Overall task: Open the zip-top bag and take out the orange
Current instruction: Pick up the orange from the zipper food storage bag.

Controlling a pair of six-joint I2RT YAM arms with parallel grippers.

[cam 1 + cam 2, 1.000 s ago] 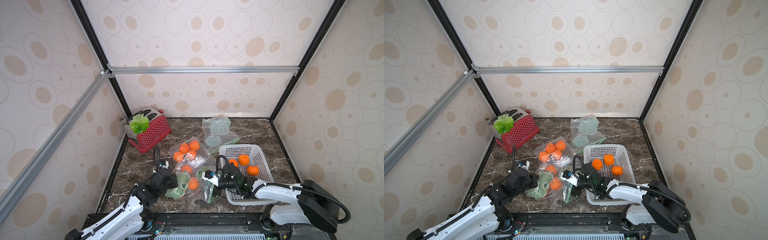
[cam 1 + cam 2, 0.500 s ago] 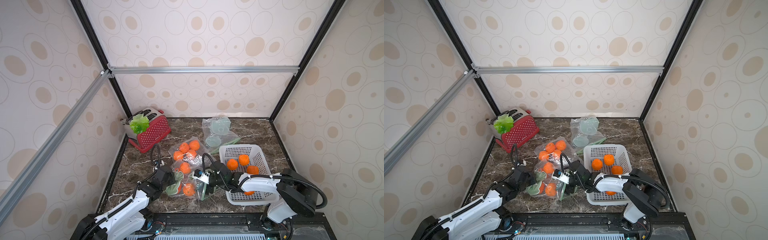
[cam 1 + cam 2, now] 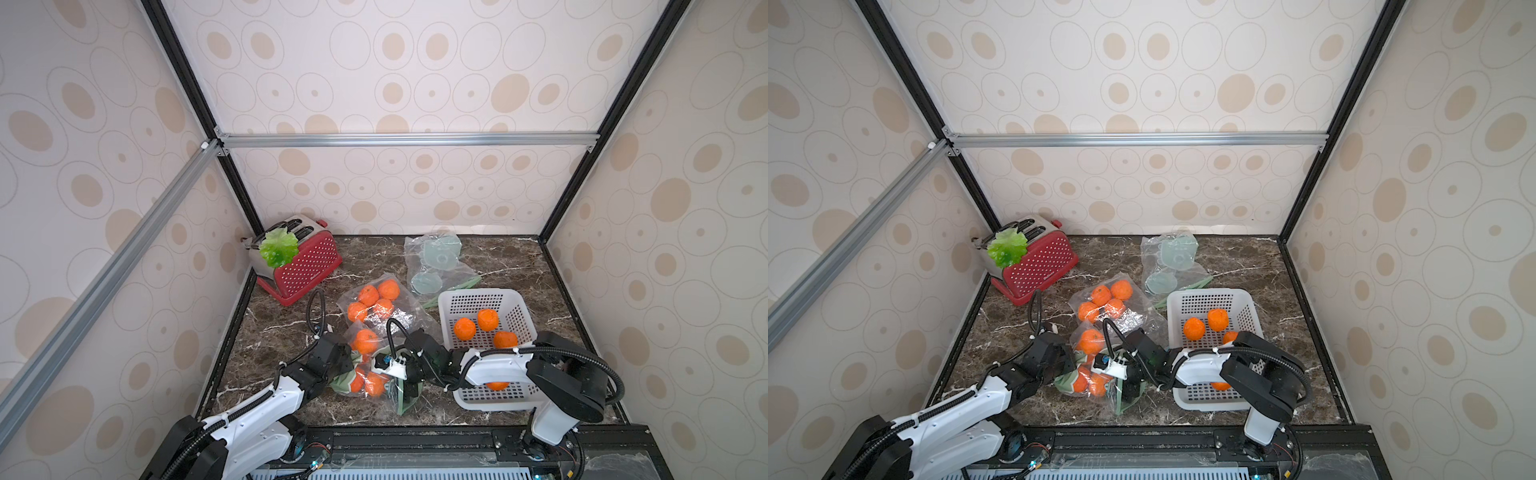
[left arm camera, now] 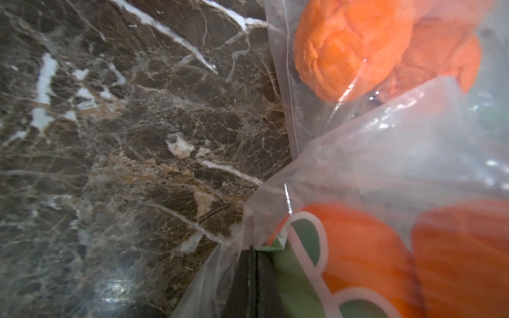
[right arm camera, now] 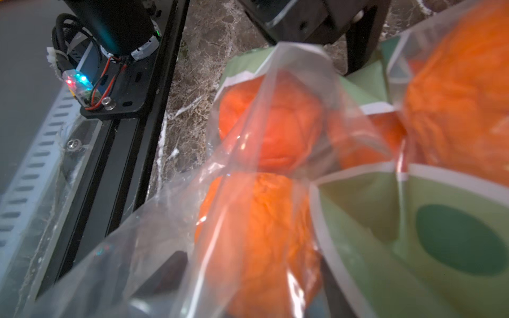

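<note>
Grips a fold of the zip-top bag [image 4: 385, 154] flat between the closed fingers of the left gripper [image 4: 252, 278], tips showing at the wrist view's edge. The right gripper [image 3: 390, 376] stands wide open, blurred, veiled by plastic. Shows the orange [image 5: 256, 242] inside the bag on the marble table [image 3: 270, 332], hazy behind film among others, near the white basket [image 3: 478, 297]

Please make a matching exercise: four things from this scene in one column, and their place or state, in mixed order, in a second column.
1 toaster
2 lettuce leaf
3 white basket
4 left gripper

A holds loose oranges
B shut on the zip-top bag
C far left corner
D on the toaster

Pairs: 1-C, 2-D, 3-A, 4-B
</note>
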